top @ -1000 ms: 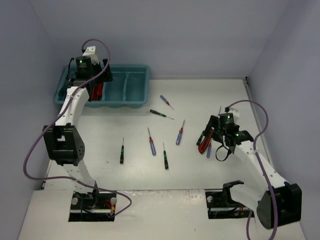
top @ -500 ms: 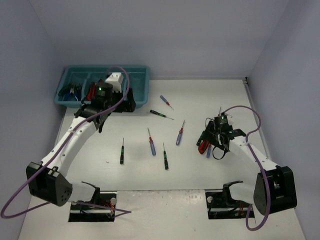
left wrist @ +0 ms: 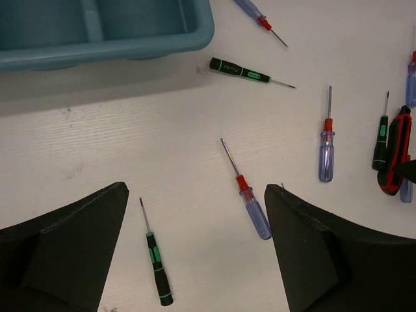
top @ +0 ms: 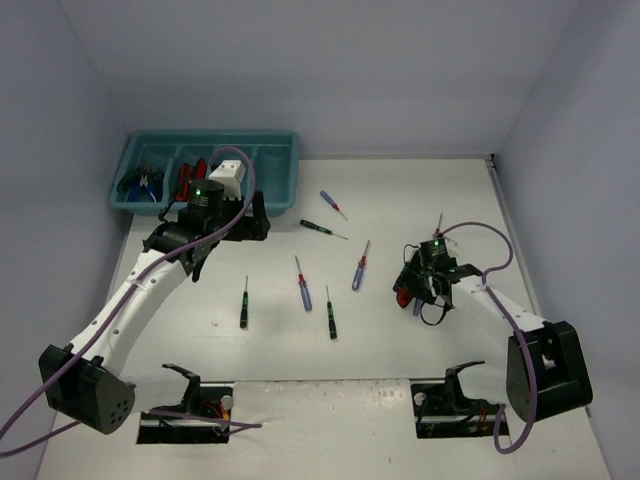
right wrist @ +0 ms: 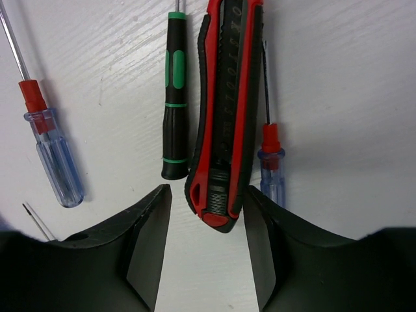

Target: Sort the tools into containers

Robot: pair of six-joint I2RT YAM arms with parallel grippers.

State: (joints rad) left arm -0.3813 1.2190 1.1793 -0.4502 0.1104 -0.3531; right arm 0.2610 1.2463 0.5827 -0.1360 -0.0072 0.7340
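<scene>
Right wrist, unlike top, shows utility knife seemingly loose between fingers.

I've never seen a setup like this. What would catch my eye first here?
Probably the red-and-black utility knife on the table's right side, lying between the open jaws of the right arm. Next come the thin screwdrivers scattered across the middle of the white table, and the teal tray at the far left corner, already holding a few tools.
</scene>
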